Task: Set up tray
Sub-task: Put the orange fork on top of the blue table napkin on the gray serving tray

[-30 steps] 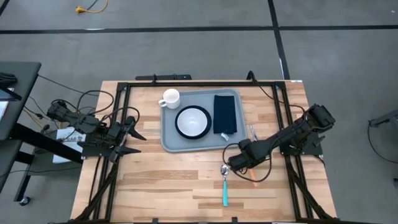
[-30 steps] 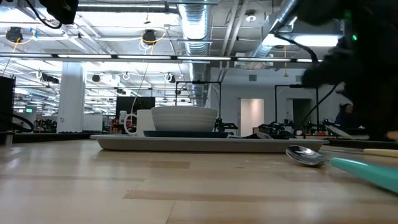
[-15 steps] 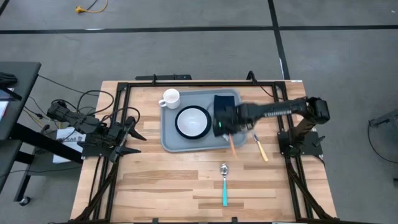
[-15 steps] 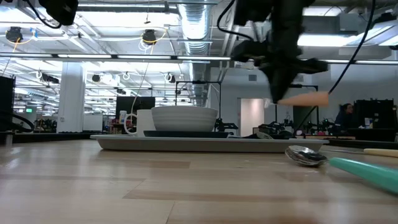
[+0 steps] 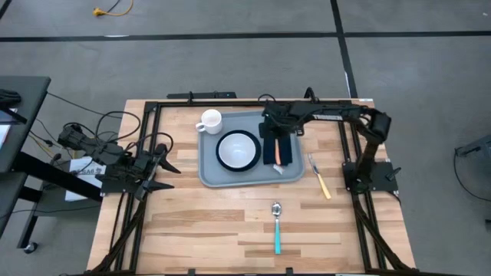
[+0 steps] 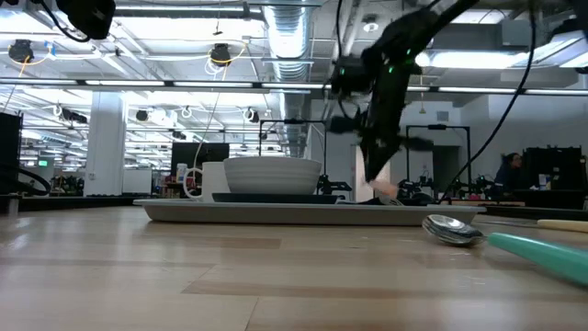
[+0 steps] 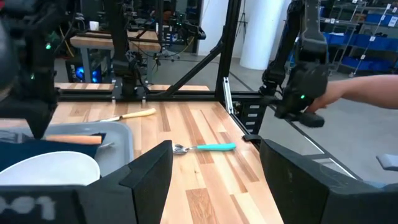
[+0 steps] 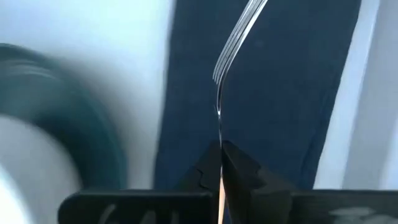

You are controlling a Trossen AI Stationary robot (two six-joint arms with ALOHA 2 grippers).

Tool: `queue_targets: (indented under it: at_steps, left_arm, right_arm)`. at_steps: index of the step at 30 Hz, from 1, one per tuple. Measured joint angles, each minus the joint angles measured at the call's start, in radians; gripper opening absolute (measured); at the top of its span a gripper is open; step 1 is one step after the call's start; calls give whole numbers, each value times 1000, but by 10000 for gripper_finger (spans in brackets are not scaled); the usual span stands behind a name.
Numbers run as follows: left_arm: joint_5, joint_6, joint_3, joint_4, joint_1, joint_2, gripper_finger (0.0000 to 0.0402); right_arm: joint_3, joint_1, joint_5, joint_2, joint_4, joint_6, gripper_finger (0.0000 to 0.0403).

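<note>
The light grey-blue tray lies at the table's far middle. It carries a white mug, a dark plate with a white bowl and a navy napkin. My right gripper hangs over the napkin, shut on an orange-handled fork. The fork's tines reach out past the fingertips above the napkin. My left gripper waits open at the table's left edge. My right gripper pinches the fork between its two fingers, about where the metal neck meets the orange handle. The fingers come steeply from above. The fork sits on edge, low over the napkin; whether it touches the cloth, I cannot tell.
A cream-handled knife lies on the wood just right of the tray. A teal-handled spoon lies nearer the front edge. A black frame runs along the table's far side and down both sides.
My right gripper has carried the fork from the bare wood near the spoon toward the far edge and leftward, over the tray's corner to above the napkin, rolling its wrist on the way. It has stayed shut on the fork. The spoon and knife have kept their places.
</note>
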Motion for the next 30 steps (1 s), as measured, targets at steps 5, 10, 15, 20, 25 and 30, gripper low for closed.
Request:
queue_targets:
  at_steps: [5,10,15,20,25,30]
  left_arm:
    - [0,0,0,-7,0,0,231]
    - [0,0,0,-18,0,0,231]
    - [0,0,0,-22,0,0,231]
    - [0,-8,0,-22,0,0,231]
    - [0,-21,0,-22,0,0,231]
    - [0,-26,0,-22,0,0,231]
  right_arm:
    - [0,-27,-17,72,-19,-31,1]
    - [17,-34,-8,85,-44,-40,0]
    - [56,-36,14,84,-53,-42,0]
    - [78,-36,14,94,-69,-49,0]
    - [82,-36,20,94,-124,-48,0]
    - [82,-36,24,94,-128,-46,0]
